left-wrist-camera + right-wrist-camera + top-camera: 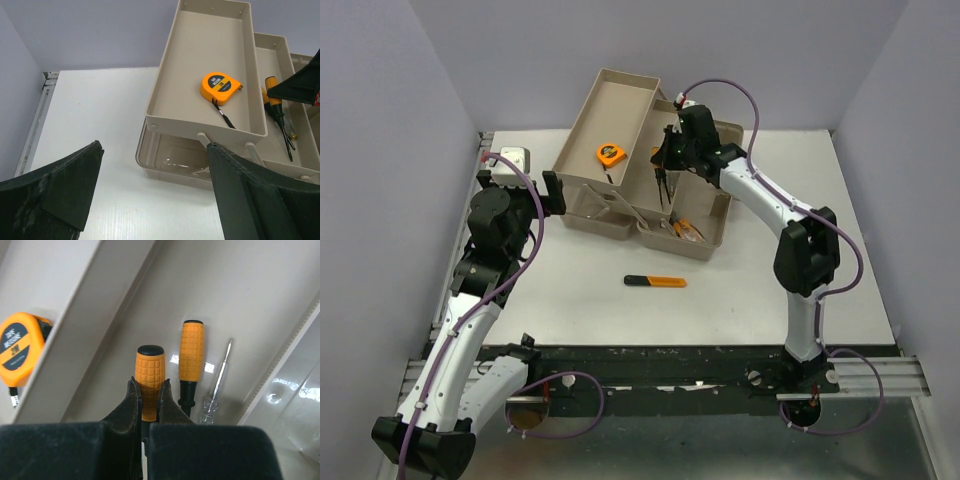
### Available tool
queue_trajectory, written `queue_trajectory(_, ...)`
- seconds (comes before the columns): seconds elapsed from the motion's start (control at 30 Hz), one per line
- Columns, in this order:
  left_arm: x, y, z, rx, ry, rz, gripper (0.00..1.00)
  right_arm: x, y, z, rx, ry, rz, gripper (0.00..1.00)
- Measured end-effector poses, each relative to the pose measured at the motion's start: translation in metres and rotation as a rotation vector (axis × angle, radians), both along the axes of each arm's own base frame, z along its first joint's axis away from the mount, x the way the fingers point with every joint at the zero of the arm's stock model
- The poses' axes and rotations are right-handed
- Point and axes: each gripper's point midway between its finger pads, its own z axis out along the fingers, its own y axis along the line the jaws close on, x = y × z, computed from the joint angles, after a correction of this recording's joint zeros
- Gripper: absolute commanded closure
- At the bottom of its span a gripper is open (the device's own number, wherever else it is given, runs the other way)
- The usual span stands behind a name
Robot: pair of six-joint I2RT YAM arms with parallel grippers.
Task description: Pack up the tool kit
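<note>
The beige toolbox (705, 245) stands open at the back of the table with its trays folded out. An orange tape measure (611, 154) lies in the upper tray (155, 117) and also shows in the left wrist view (220, 87). My right gripper (150, 381) is shut on the orange handle of a screwdriver (150, 362) over the second tray (235, 295), where another orange screwdriver (191, 350) and a clear-handled one (215, 390) lie. My left gripper (154, 150) is open and empty at the toolbox's left end, near the smoky translucent part (170, 160).
An orange-and-black tool (655, 281) lies loose on the white table in front of the toolbox. Orange-handled pliers (682, 228) lie in the lower compartment. Grey walls close in the back and sides. The right gripper (667, 165) hangs over the middle tray.
</note>
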Motion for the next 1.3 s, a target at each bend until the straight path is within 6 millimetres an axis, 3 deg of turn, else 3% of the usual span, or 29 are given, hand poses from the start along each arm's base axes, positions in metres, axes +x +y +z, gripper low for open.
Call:
queue_trajectory(0.13, 0.000, 0.000, 0.000, -0.001, 0.000, -0.003, 0.01, 0.000, 0.000, -0.009, -0.040, 0.001, 0.014, 0.99)
queue_trajectory(0.33, 0.000, -0.001, -0.001, 0.000, 0.002, -0.004, 0.01, -0.003, 0.013, -0.014, -0.083, -0.013, 0.066, 0.62)
queue_trajectory(0.43, 0.000, -0.001, -0.001, 0.000, 0.003, -0.006, 0.01, -0.006, 0.015, -0.017, -0.101, -0.006, 0.080, 0.52)
queue_trajectory(0.53, 0.000, -0.001, -0.001, 0.000, 0.003, -0.007, 0.01, -0.008, 0.016, -0.018, -0.110, -0.006, 0.089, 0.48)
queue_trajectory(0.77, 0.000, -0.003, -0.002, 0.000, 0.005, -0.014, 0.01, -0.013, 0.013, -0.025, -0.129, -0.010, 0.104, 0.47)
queue_trajectory(0.87, 0.000, -0.003, -0.004, 0.000, 0.008, -0.014, 0.01, -0.025, 0.010, -0.016, -0.127, -0.052, 0.132, 0.45)
queue_trajectory(1.0, 0.000, -0.003, -0.004, 0.000, 0.008, -0.019, 0.01, -0.064, 0.012, 0.023, -0.108, -0.190, 0.228, 0.43)
queue_trajectory(1.17, 0.000, -0.005, -0.004, 0.000, 0.008, -0.025, 0.01, -0.159, 0.040, 0.085, -0.023, -0.440, 0.457, 0.42)
queue_trajectory(1.23, 0.000, -0.005, -0.004, -0.001, 0.009, -0.026, 0.01, -0.196, 0.054, 0.089, 0.002, -0.493, 0.555, 0.42)
queue_trajectory(1.3, 0.000, -0.005, -0.004, -0.002, 0.009, -0.027, 0.01, -0.223, 0.065, 0.075, -0.012, -0.498, 0.637, 0.42)
